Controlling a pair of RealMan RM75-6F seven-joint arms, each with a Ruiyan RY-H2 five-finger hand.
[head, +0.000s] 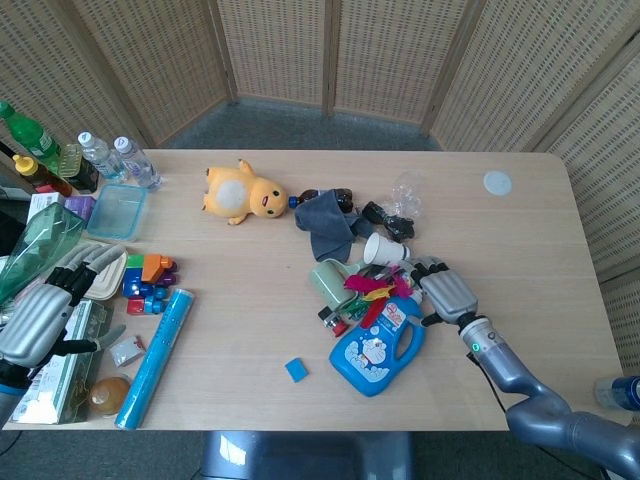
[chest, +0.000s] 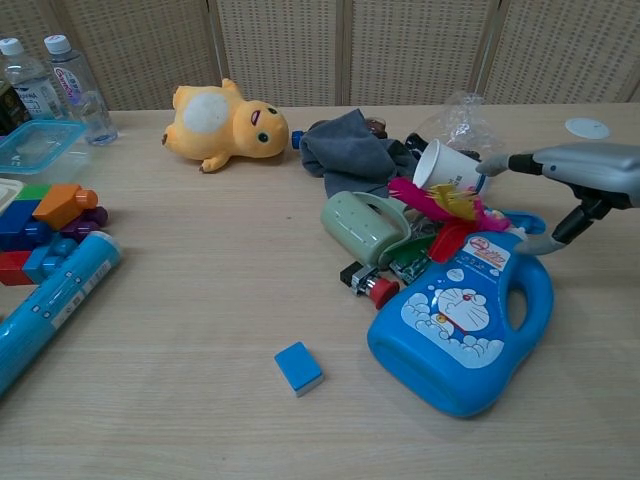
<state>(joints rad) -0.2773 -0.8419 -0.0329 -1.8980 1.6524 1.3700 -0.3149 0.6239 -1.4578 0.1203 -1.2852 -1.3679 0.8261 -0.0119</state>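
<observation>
A: Counts? One blue detergent bottle (head: 378, 343) lying flat near the middle, one paper cup (head: 384, 251) on its side just beyond it, one green mug (head: 330, 281), one blue block (head: 296, 369), two water bottles (head: 118, 158) far left.

B: Right hand (head: 445, 293)?

A: Low over the table, right beside the bottle's handle end, fingers spread, gripping nothing; fingertips reach toward the cup.

B: Left hand (head: 38, 312)?

A: Far left edge over a box (head: 62, 362), fingers loosely apart, holding nothing.
</observation>
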